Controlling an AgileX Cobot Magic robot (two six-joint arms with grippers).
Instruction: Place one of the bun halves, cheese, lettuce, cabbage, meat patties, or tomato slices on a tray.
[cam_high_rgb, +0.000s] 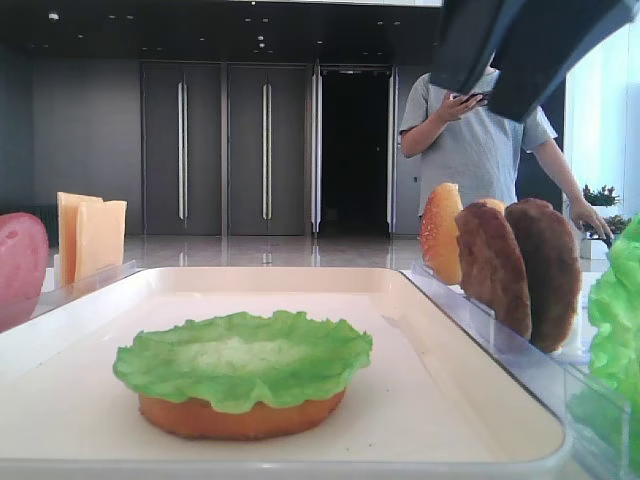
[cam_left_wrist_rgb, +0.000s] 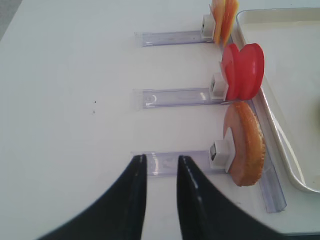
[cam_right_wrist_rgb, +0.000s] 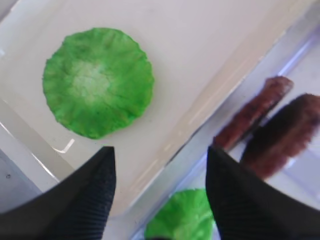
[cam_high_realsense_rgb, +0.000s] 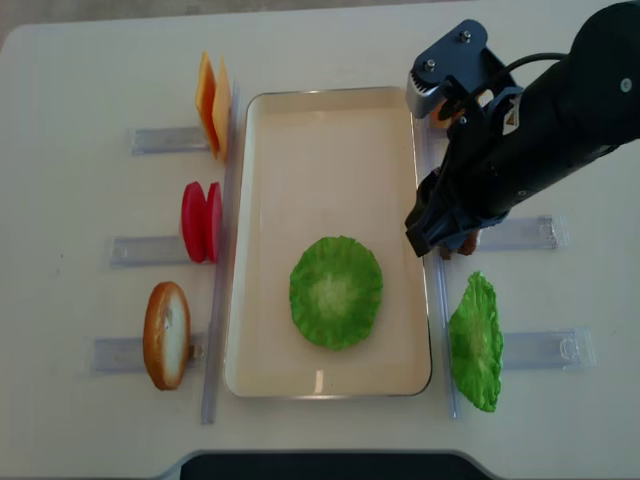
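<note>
The cream tray (cam_high_realsense_rgb: 320, 130) holds a green lettuce (cam_high_realsense_rgb: 336, 292) lying flat on a bun half (cam_high_rgb: 240, 415). My right gripper (cam_right_wrist_rgb: 160, 150) hangs open and empty above the tray's right rim, near two upright meat patties (cam_right_wrist_rgb: 285, 135). A second green leaf (cam_high_realsense_rgb: 475, 342), lettuce or cabbage, stands in the holder below them. Left of the tray stand cheese (cam_high_realsense_rgb: 212, 103), tomato slices (cam_high_realsense_rgb: 201, 221) and another bun half (cam_high_realsense_rgb: 166, 334). My left gripper (cam_left_wrist_rgb: 160, 160) is over the bare table left of that bun, its fingers a narrow gap apart with nothing between them.
Clear plastic holders (cam_high_realsense_rgb: 150, 353) line both long sides of the tray. Another bun half (cam_high_rgb: 442, 232) stands in the far right holder, partly under my right arm (cam_high_realsense_rgb: 540, 130). A person (cam_high_rgb: 480, 140) stands behind the table.
</note>
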